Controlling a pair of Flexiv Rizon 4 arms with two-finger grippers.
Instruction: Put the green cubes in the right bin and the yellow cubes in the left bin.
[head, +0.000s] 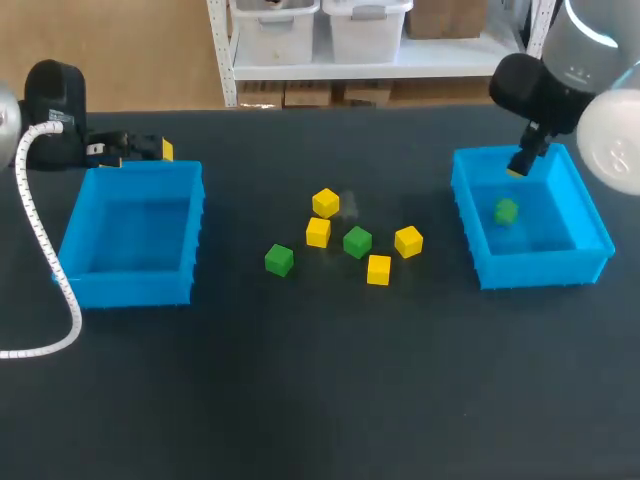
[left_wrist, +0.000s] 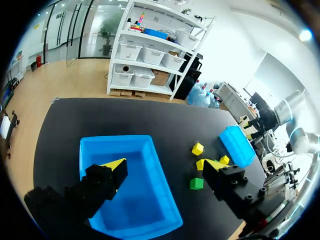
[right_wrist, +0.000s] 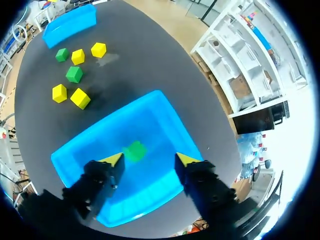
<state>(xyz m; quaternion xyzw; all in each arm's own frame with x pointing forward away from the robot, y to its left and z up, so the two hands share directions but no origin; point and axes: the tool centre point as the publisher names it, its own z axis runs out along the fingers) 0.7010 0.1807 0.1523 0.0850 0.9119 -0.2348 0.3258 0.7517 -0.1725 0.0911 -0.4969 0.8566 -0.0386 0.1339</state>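
Status: right fingers (right_wrist: 113, 161) spread wide, empty, above the right bin (head: 545, 268). One green cube (head: 506, 211) inside that bin. Near it on the table (head: 320, 400), toward centre: four yellow cubes (head: 378, 269), two more green cubes (head: 357, 241). Far across from the right bin, left fingers (left_wrist: 115, 165) wide, empty, over the left bin (head: 130, 283).

Robot lab: black table (head: 300, 400), blue bins (head: 130, 287), two robot arms (head: 575, 50).
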